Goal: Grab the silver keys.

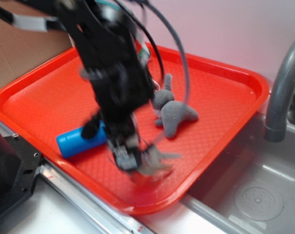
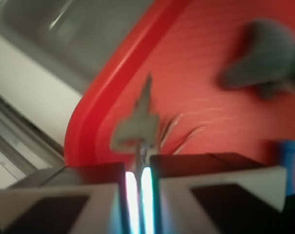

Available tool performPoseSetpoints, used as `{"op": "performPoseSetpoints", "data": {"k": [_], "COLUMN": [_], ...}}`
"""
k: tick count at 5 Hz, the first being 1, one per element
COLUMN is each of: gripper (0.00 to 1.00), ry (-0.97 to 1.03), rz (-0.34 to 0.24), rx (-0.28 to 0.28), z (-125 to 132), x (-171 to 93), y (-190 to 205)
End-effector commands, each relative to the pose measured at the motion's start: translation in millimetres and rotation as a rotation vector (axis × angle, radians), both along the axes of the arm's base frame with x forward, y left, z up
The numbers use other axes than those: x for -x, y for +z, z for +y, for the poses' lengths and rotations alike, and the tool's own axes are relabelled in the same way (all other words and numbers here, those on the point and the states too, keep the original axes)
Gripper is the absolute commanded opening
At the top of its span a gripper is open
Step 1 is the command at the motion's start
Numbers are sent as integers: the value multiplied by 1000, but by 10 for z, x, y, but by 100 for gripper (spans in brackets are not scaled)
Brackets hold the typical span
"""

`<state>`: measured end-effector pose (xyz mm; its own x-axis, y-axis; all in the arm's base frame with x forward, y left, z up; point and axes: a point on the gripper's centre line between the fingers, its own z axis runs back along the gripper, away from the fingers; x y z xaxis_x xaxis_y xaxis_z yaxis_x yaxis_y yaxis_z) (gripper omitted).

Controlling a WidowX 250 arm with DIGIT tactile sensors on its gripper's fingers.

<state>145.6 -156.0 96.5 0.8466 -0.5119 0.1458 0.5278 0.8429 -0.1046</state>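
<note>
The gripper had its jaws nearly together, pinched on the silver keys — thin, flat metal blades, badly blurred, fanning out just past the jaws. In the exterior view the keys hung near the front rim of the red tray, whose floor carried a fine waffle texture; whether they touched it could not be told. A smooth blue cylindrical bottle lay on its side, partly hidden by the black arm. A fuzzy grey plush toy lay nearby — its shape soft. A grey faucet curved over the sink.
</note>
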Motion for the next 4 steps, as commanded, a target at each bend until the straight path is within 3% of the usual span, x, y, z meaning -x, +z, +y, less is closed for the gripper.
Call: {"op": "performPoseSetpoints", "data": {"k": [1, 2, 3, 4], "gripper": [0, 0, 0, 0], "ry": [499, 710, 722, 687], "rz": [-8, -14, -66, -47], "rx": [-75, 15, 70, 48], "z": [804, 1315, 1530, 1541], "x": [10, 149, 92, -53], "y": [997, 1120, 1114, 1060]}}
